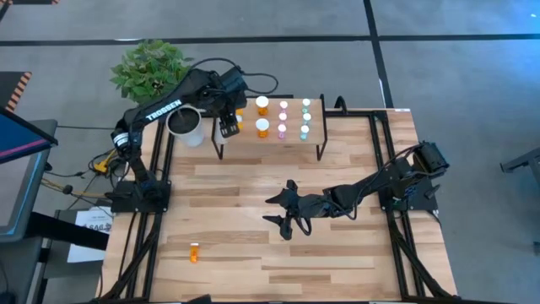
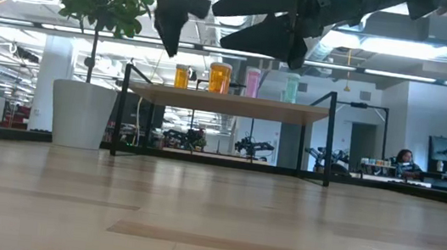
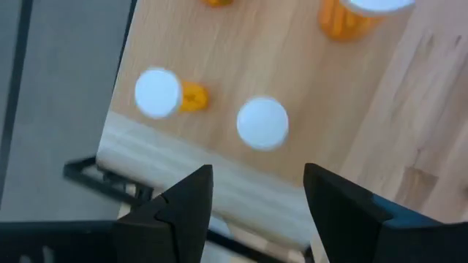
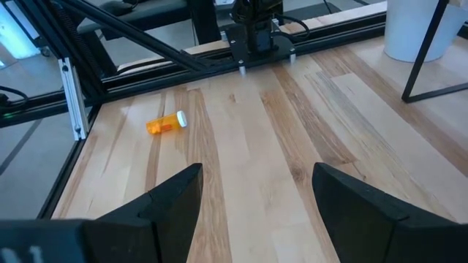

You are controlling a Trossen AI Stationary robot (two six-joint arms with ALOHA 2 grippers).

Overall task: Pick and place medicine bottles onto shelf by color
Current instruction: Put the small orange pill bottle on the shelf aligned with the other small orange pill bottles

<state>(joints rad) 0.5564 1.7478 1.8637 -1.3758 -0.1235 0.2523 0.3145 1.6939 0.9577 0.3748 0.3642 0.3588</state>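
Nearest to me, on the front left part of the light slatted wooden worktop (image 1: pixel 278 253), one small orange translucent pill bottle with a white cap (image 1: pixel 195 252) lies on its side, alone and well apart from everything else. My right wrist camera sees it too, lying close to the worktop's edge.

My right jaws (image 1: pixel 284 215) hang over the middle of the worktop, released and spread wide, grasping nothing; only bare planks show between the two dark fingers (image 4: pixel 164 208).

Farther back stands the low shelf with a light wood plank top and thin black metal legs (image 1: pixel 319 127). On it the capped bottles stand upright in rows by colour: orange ones (image 1: pixel 262 128) toward the left end, including two larger ones, then pink ones (image 1: pixel 283 129), then teal-green ones (image 1: pixel 304 131) toward the right end.

My left jaws (image 1: pixel 228 128) hover above the shelf's left end, released with a clear gap between the fingers (image 3: pixel 179 212) and nothing in them. Right beyond their tips my left wrist camera shows two small white caps (image 3: pixel 262 123) on the shelf top, one bottle's orange body visible beside its cap, and a larger orange bottle past them.

Just left of the shelf, at the worktop's rear corner, sits a white round plant pot (image 1: pixel 185 125), with a green leafy plant (image 1: pixel 149 66) beyond it.
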